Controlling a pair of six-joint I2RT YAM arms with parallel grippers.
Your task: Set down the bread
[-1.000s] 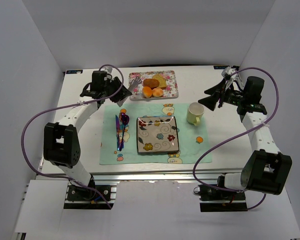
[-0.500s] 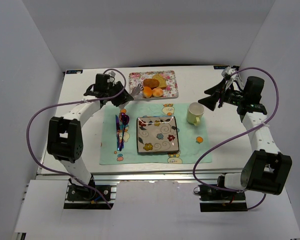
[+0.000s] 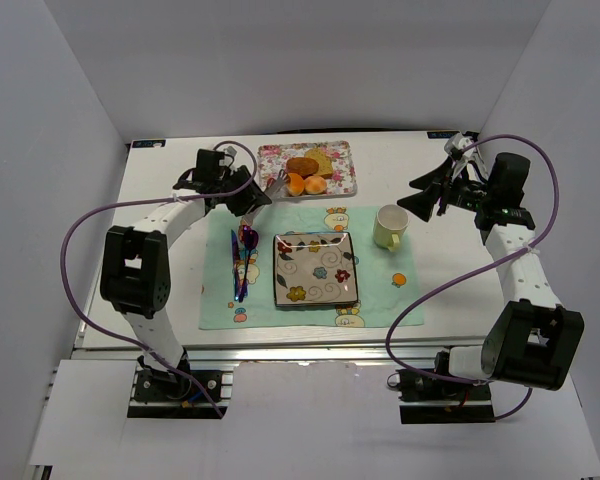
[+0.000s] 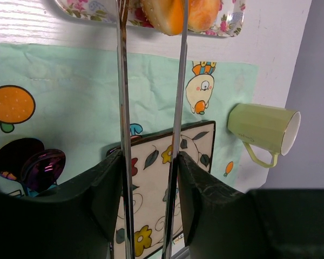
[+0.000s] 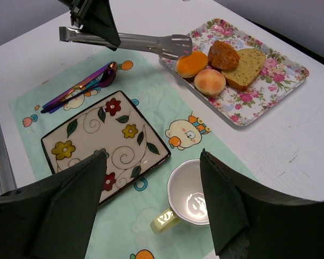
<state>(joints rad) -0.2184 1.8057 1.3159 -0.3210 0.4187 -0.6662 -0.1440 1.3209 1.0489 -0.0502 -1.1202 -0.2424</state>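
Two glossy buns lie on floral tray (image 3: pixel 275 158) at worktop's far edge, mid-width. Bread (image 3: pixel 295 184) at tray's near edge, second bun (image 3: pixel 316 185) touching on its right. Metal tongs (image 5: pixel 124 38) straddle bread, tips either side. Left gripper (image 4: pixel 150 162) clenched on tongs' arms. Right gripper (image 3: pixel 415 195) released, nothing grasped, hovering by mug (image 3: pixel 388 227).

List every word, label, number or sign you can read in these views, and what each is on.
No text can be read in any view.
Placemat, plate, tray: pictures and flowers only, no words.
Mug: plain as far as it shows.
Dark sticker at the table's far left corner: too small to read.
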